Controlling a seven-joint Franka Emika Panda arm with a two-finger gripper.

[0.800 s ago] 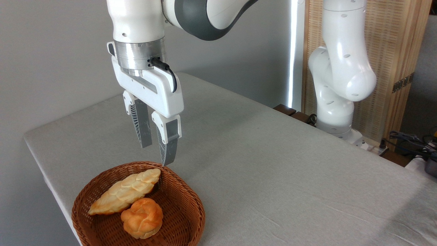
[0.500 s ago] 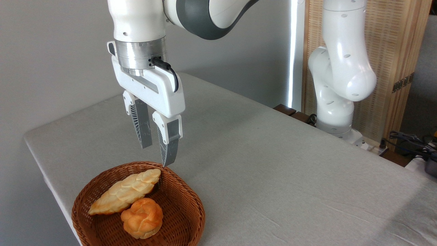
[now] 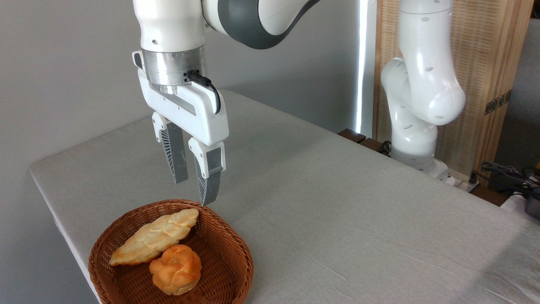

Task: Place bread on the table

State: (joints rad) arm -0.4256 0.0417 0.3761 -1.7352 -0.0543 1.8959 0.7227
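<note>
The bread (image 3: 154, 237), a long pale golden braided loaf with pointed ends, lies slanted inside a round brown wicker basket (image 3: 228, 257) at the front left of the grey-beige table (image 3: 337, 202). My gripper (image 3: 193, 193) hangs just above the basket's far rim, a short way above the loaf's upper right tip. Its two ribbed grey fingers (image 3: 208, 181) point down with a wide gap and hold nothing.
A small round orange-golden knotted bun (image 3: 175, 269) rests in the basket, touching the loaf's near side. The arm's white base (image 3: 415, 139) stands off the table's far right edge. Cables (image 3: 506, 173) lie at the right. The table's left edge runs close beside the basket.
The gripper has stayed in place; the loaf, bun and basket have not moved.
</note>
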